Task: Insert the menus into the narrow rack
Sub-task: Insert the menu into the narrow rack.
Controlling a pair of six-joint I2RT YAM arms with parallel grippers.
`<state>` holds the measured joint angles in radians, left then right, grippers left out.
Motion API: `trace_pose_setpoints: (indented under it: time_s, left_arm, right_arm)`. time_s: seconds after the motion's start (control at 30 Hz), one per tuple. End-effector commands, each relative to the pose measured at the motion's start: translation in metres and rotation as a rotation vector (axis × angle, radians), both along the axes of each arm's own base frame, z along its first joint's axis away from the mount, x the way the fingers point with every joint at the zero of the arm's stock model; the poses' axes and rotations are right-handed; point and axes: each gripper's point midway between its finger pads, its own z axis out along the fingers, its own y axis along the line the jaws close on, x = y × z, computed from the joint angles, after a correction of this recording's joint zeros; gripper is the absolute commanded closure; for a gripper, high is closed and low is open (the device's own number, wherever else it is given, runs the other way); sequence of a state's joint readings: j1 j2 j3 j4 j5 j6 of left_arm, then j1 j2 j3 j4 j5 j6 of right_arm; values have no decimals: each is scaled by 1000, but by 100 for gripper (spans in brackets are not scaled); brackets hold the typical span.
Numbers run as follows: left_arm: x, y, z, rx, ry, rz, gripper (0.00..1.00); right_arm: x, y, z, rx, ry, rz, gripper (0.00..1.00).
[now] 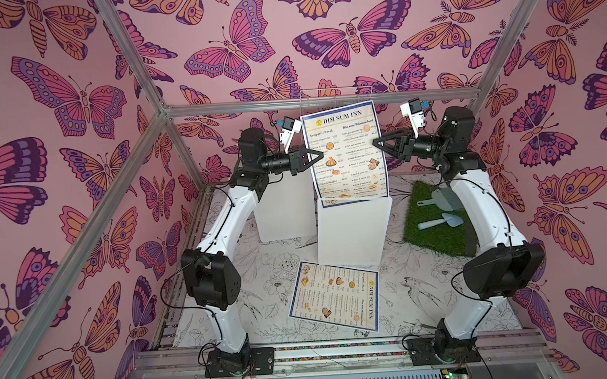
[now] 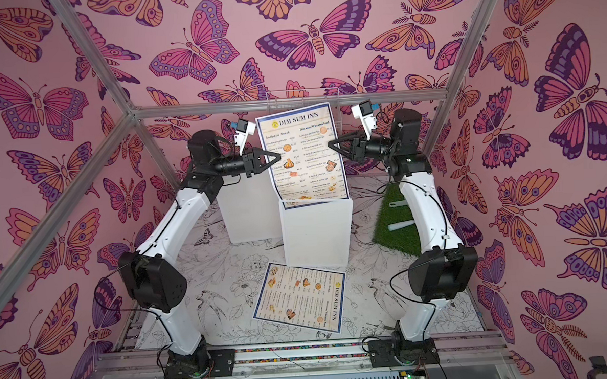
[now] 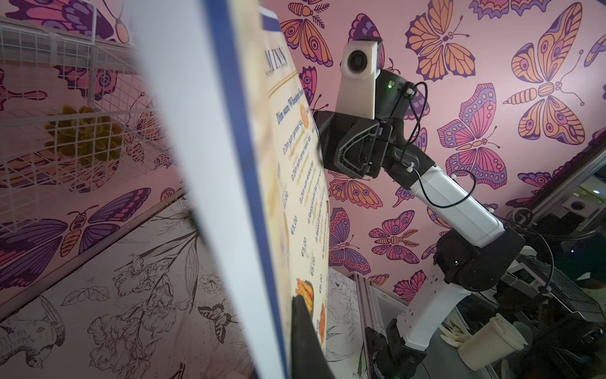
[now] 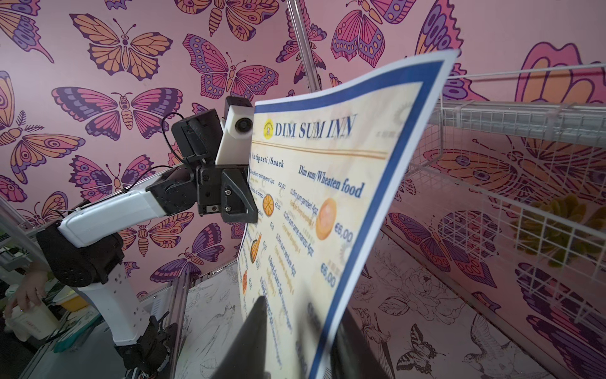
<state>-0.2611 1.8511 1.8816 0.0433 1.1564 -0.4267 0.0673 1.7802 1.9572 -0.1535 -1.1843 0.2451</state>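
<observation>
- Jaws of the left gripper [image 1: 321,154] are clenched on the 9 o'clock edge of the upright menu [image 1: 346,149], near mid-height, in both top views.
- Left wrist view: one finger [image 3: 303,331] lies flat against that menu's printed face.
- The right gripper [image 1: 375,142] meets the same sheet's 3 o'clock edge, slightly higher. In the right wrist view its fingers [image 4: 254,334] straddle that edge, but whether they pinch it I cannot tell.
- The upright menu stands heading-up between both grippers, its bottom edge at the open top of the white rack [image 1: 353,230].
- A flat menu [image 1: 335,298] lies on the table [image 1: 270,269] at the rack's 6 o'clock, well apart from both grippers.
</observation>
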Motion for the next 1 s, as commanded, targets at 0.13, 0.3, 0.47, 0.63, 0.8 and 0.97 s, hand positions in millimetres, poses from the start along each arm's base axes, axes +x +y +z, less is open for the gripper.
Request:
trace_pose_setpoints:
  time_s: [0.13, 0.3, 0.47, 0.63, 0.8, 0.97]
  left_arm:
    - [-4, 0, 9, -4, -31, -20, 90]
    - [-3, 0, 9, -4, -33, -12, 86]
    - [-3, 1, 11, -5, -36, 6, 76]
    - [-2, 2, 14, -12, -42, 30, 71]
    - [-1, 2, 21, -38, -49, 36, 70]
    - [-1, 1, 23, -48, -49, 35, 70]
  right_arm:
    - [-2, 4, 10, 19, 2, 38, 75]
    - [-3, 4, 10, 18, -1, 35, 85]
    - [-1, 3, 9, 18, -1, 20, 95]
    - [-2, 1, 10, 20, -15, -6, 100]
    - [-4, -1, 11, 21, -26, -34, 100]
    - [-7, -3, 12, 23, -33, -63, 100]
